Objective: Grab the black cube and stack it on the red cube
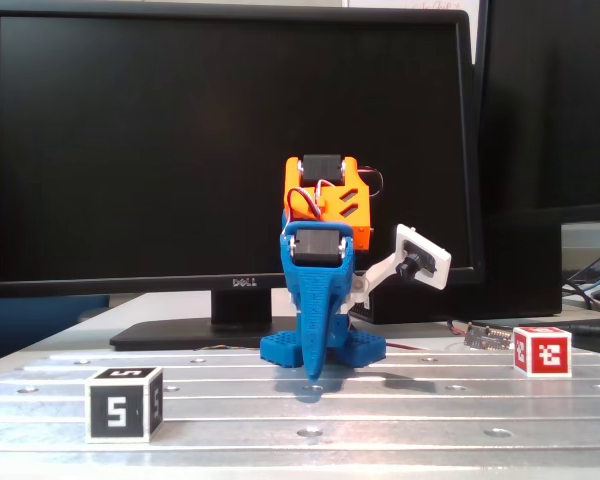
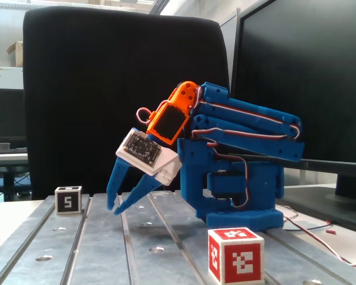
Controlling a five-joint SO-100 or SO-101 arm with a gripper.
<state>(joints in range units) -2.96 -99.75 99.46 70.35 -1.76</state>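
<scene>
on the slotted table [image 1: 400, 415], gripper [image 2: 114, 209] folded low, fingers closed, empty; black cube [image 2: 67, 199] well apart beyond the fingertips; red cube [image 2: 235, 255] opposite side.

Dark Dell monitor [image 1: 230, 140] behind metal table [image 1: 380, 420], apparently an office.

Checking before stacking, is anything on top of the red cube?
No. In both fixed views the red cube has a bare top. The black cube sits apart on the metal table. Its underside is hidden.

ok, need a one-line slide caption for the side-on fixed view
Folded blue SO-100 arm, closed gripper hovering over the slotted metal table, black cube ahead, red cube in foreground.
</scene>
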